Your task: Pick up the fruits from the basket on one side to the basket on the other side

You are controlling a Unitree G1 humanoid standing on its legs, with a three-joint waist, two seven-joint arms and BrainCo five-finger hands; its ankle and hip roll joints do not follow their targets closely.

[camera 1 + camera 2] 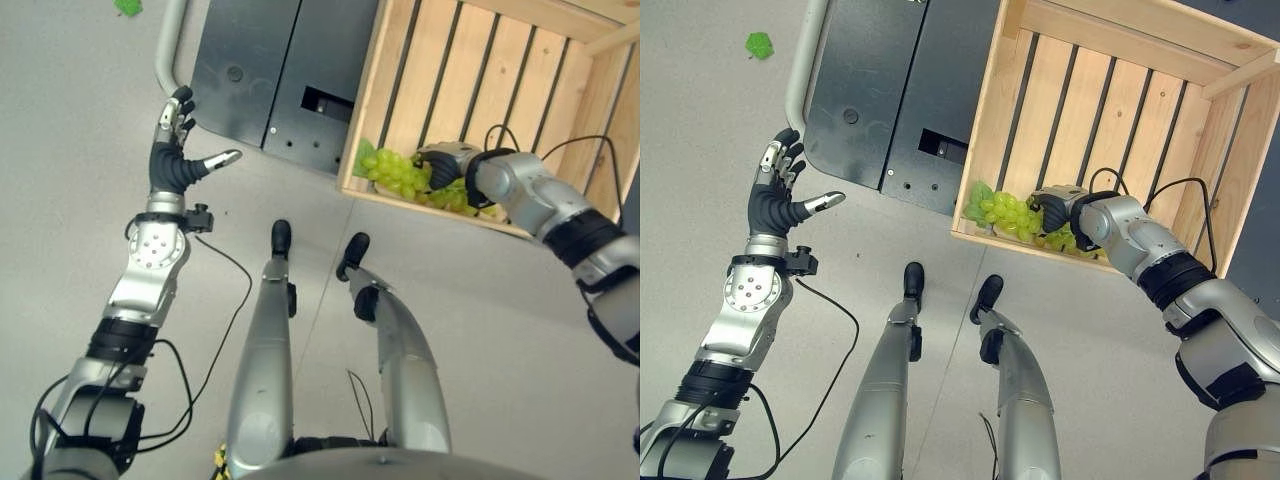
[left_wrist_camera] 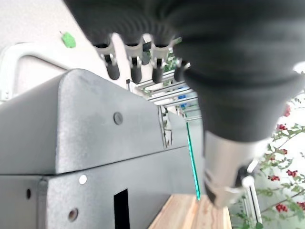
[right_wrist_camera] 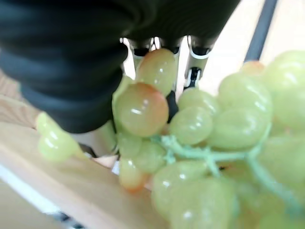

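Grapes [image 1: 1012, 215]: green bunch in the near left corner of the wooden crate [image 1: 1110, 90], directly under and against the right robot hand [image 1: 1058, 207].
Right robot hand: down inside the crate on the bunch — grapes press against its palm and lie between its fingers in the right wrist view; the fingers have closed on them.
Left robot hand [image 1: 172, 150]: raised over the grey floor [image 1: 70, 150], fingers straight, thumb spread wide — holding nothing, well apart from the crate.
Dark metal cabinet [image 1: 265, 70]: between the left robot hand and the crate, with a curved grey tube [image 1: 168, 45] along its edge.
Green scrap [image 1: 760, 44]: on the floor beyond the left robot hand.
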